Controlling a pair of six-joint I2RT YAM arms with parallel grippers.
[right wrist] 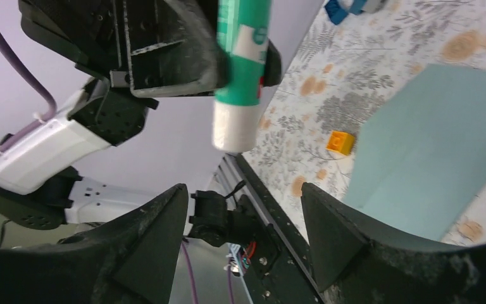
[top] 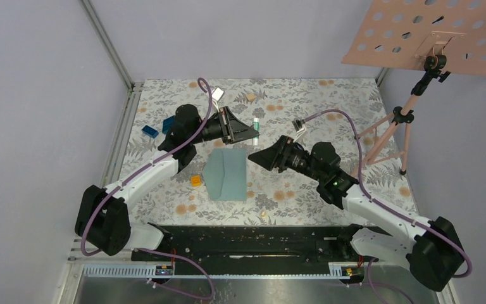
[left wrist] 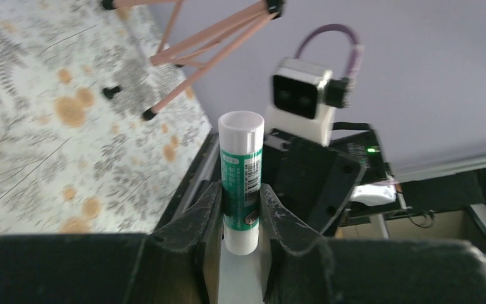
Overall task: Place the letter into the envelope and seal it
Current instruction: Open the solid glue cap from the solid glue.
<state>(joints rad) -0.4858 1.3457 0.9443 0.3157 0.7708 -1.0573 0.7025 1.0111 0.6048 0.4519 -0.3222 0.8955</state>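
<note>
Floral tablecloth (top: 329,101) bore the envelope (top: 226,174), lying flat, off to one side of the widely parted, empty jaws of the right gripper (top: 259,157). It lay nearward of the left gripper (top: 253,130), whose jaws were clamped on a green-and-white glue stick (left wrist: 242,171). An orange block (top: 195,180) sat just beside the envelope.

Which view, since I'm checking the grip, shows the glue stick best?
Left wrist: the glue stick shows large and nearly whole, label clear, clamped in the left gripper. Right wrist cuts it off at the frame's top; top external shows it tiny.
</note>
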